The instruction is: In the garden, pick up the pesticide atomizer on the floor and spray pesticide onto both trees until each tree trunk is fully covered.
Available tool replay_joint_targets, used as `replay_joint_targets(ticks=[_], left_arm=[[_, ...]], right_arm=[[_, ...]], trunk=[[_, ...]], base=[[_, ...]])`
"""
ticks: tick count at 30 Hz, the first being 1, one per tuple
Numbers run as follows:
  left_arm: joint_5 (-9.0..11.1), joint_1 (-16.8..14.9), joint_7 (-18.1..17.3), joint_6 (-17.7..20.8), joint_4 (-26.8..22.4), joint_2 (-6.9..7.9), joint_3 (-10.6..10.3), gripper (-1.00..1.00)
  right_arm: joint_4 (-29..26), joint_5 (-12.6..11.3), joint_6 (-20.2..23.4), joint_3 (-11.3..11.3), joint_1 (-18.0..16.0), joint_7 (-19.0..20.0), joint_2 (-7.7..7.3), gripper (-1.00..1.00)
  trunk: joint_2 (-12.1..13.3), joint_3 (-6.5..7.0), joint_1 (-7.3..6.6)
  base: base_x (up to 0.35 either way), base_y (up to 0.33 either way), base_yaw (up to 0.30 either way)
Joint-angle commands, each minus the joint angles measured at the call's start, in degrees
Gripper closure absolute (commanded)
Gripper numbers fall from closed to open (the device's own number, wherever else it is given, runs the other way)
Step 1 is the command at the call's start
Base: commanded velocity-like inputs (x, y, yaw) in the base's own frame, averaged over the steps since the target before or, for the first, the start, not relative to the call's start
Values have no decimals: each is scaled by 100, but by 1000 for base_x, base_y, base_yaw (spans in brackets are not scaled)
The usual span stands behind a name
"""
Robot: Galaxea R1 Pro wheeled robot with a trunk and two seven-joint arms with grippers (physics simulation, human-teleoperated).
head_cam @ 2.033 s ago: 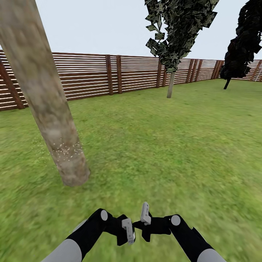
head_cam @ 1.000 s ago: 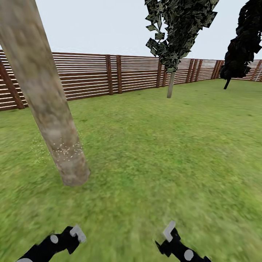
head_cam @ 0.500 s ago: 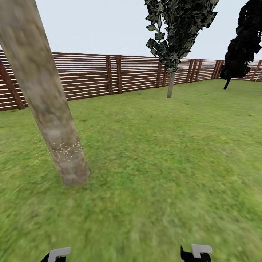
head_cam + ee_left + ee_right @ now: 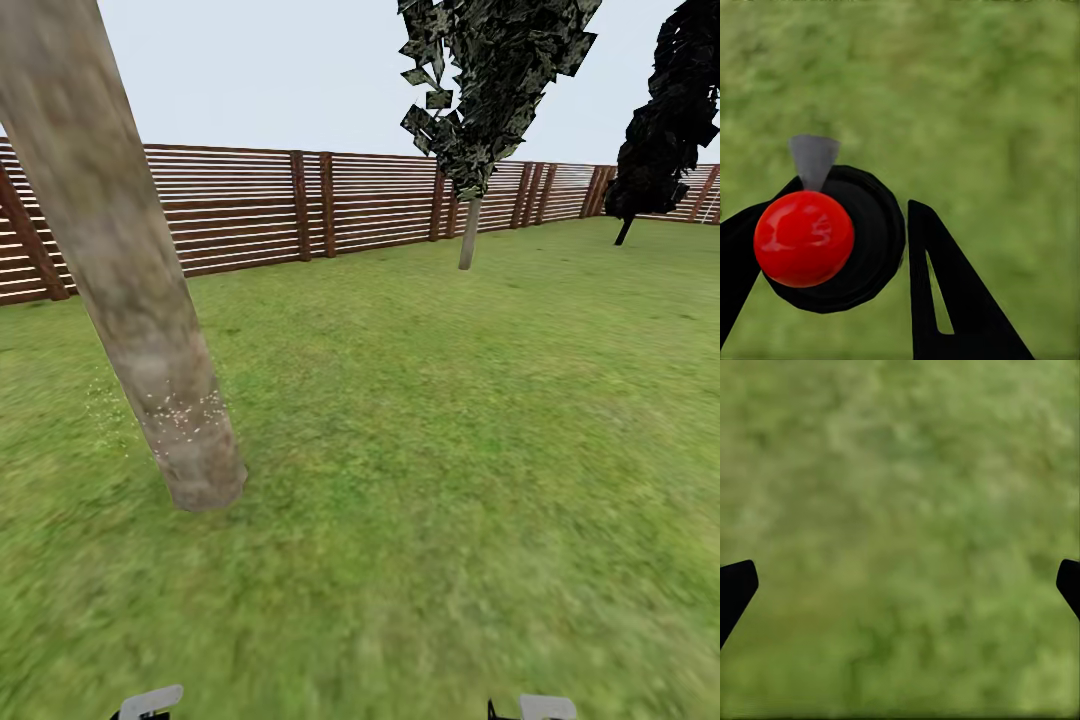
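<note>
Head view shows a thick pale tree trunk (image 4: 150,340) on the lawn (image 4: 450,420) before a slat fence (image 4: 250,210). Left wrist view: the left gripper (image 4: 832,255) clamps the red-topped pesticide atomizer (image 4: 804,238). Right wrist view: the right gripper (image 4: 900,585) fingers spread wide above grass.

Jagged-leaved tree (image 4: 470,110); black tree (image 4: 660,130)

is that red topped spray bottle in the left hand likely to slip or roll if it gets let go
Probably. The bottle looks round and glossy between the left hand's fingers, so it may slip. Dropped on the grass, it would likely tip and roll little.
</note>
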Motion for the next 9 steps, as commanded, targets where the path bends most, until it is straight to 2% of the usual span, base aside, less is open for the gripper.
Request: replay_joint_targets(ticks=[1, 9], left_arm=[[38, -2, -17, -21, 3, 6, 3, 100], [53, -2, -17, -92, 2, 6, 20, 100]], right_arm=[[0, -42, -9, 50, 1, -17, 0, -100], [0, -42, -9, 50, 3, -17, 0, -100]], trunk=[[-2, -5, -1], [-2, -5, -1]], base=[[0, 0, 0], [0, 0, 0]])
